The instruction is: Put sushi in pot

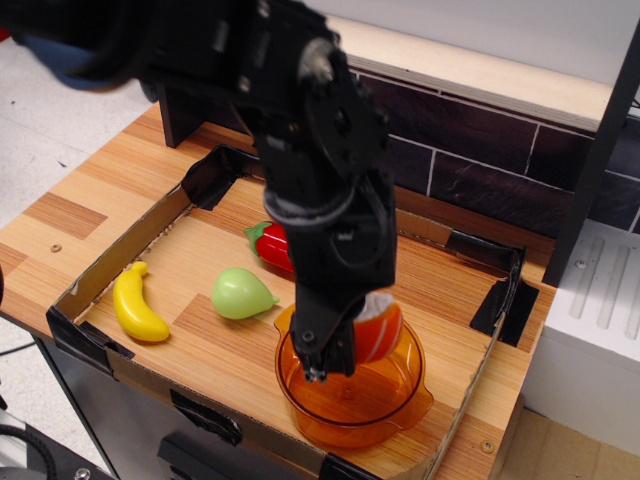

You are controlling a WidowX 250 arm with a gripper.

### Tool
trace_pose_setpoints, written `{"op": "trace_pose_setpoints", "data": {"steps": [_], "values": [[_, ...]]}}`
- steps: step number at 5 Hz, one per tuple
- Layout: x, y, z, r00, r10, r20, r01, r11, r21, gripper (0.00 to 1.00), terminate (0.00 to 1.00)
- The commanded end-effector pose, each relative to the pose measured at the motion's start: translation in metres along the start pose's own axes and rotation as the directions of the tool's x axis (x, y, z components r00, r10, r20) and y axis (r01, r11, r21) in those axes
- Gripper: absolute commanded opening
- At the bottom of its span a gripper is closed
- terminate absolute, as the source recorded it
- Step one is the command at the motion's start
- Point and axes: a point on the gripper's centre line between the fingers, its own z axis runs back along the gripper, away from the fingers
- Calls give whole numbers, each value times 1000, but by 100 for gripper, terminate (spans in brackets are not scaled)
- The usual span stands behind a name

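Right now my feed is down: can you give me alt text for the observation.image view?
A black gripper holds the orange-and-white toy sushi just inside the rim of the translucent orange pot, not yet released. The pot sits in a shallow cardboard tray on a wooden table, with a yellow banana, green pear and partly hidden red chili pepper behind.
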Motion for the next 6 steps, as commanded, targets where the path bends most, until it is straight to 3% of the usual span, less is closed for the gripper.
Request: {"op": "trace_pose_setpoints", "data": {"steps": [1,3,4,6], "values": [[-2,-9,-8,999,5,-37,-5,1000,-3,0,0],[0,-8,-12,998,6,-62,-6,1000,-11,0,0],[0,-6,-13,998,-4,-70,3,1000,-12,100,0],[4,-5,1,999,0,-42,0,1000,-9,100,0]]}}
